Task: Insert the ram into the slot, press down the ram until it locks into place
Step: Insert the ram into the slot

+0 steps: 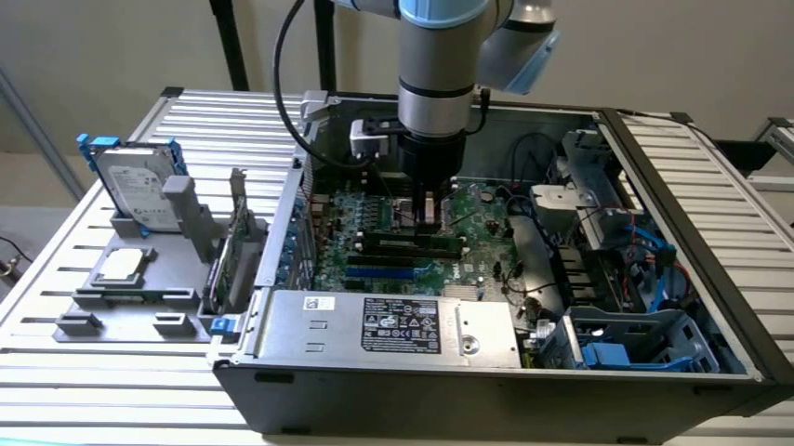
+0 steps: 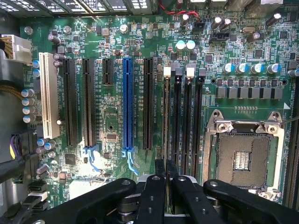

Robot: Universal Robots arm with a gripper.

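The ram [image 2: 167, 122] stands on edge in the black slot [image 2: 167, 74] nearest the blue socket, its thin top edge running away from me between the pale end clips. My gripper [image 2: 166, 175] is over the stick's near end, and its two black fingers [image 2: 160, 173] sit close together with the ram's edge between them. In the exterior view the gripper [image 1: 430, 221] reaches straight down into the open computer case and meets the ram [image 1: 403, 244], which lies along the slot [image 1: 416, 252] on the green motherboard.
Three more black memory slots [image 2: 188, 116] lie beside the ram, then the open CPU socket [image 2: 243, 158]. The blue socket [image 2: 126, 102] and black card sockets are on the other side. The power supply [image 1: 385, 325], cables [image 1: 620, 251] and case walls hem in the board. A hard drive [image 1: 139, 186] stands outside.
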